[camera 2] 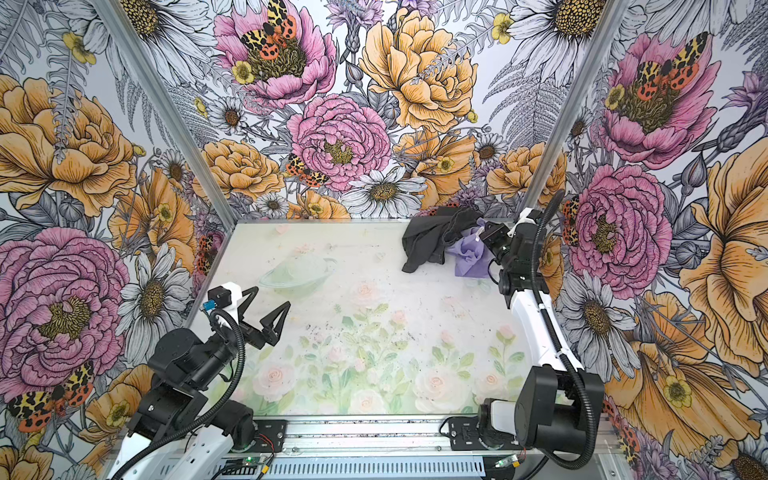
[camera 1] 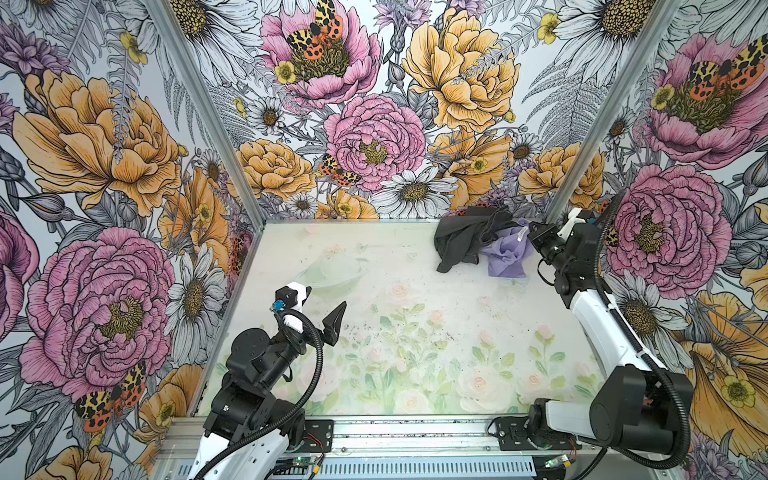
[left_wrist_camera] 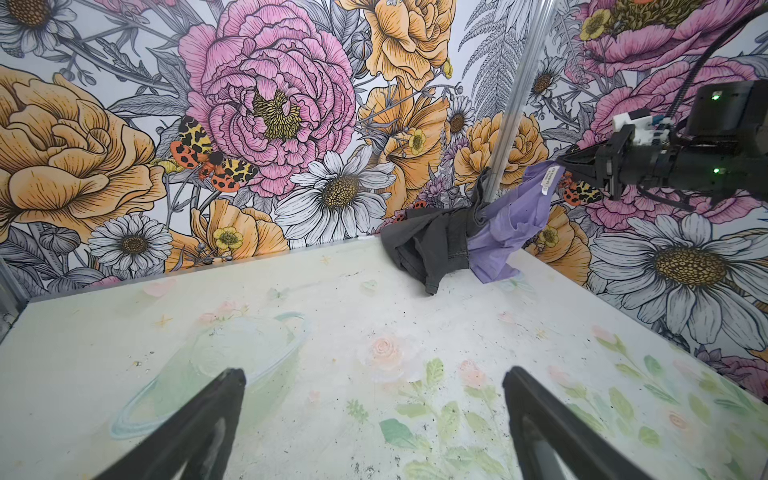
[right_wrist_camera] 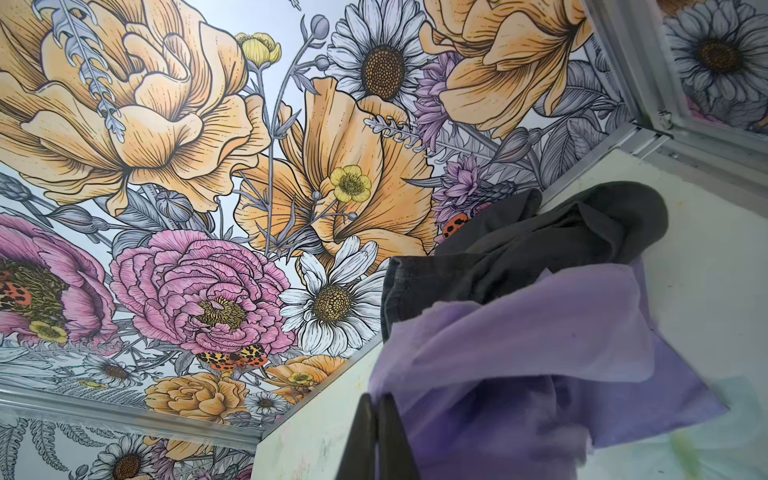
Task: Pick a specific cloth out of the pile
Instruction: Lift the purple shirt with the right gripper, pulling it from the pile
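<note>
Lavender cloth hung clamped in the right pincer; the charcoal garment touching it could drag along. Left pincer stood apart.

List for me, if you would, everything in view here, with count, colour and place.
cloth: one, lavender, far right corner of the table, one end held up, the rest draped down
grey garment: one, dark charcoal, crumpled to the left of the cloth in both top views, touching it
table: one, pale with a faded floral print, floor of the cell
walls: three, bold floral print, around the table
posts: two, silver metal, back corners
arms: two, black and white, near corners
left gripper: one, black, open and empty, over the near left
right gripper: one, black, shut on the cloth
</note>
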Robot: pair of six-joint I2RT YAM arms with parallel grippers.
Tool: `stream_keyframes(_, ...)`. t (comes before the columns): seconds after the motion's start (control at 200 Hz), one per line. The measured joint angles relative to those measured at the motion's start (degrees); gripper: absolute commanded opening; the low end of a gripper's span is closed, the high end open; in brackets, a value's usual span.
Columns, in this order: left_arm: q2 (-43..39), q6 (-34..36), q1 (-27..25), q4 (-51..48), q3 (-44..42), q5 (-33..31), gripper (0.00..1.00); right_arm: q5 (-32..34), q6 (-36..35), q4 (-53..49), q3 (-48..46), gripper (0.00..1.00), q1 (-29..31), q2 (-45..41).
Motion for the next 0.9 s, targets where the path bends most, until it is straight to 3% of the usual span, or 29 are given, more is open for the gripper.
stream_keyframes(0.901, -0.7, 0.2, 0.0, -0.2, 0.0, -0.9, 0.99, 3.5, -4.8, -4.7, 6.3, 0.00, 0.5, -9.8)
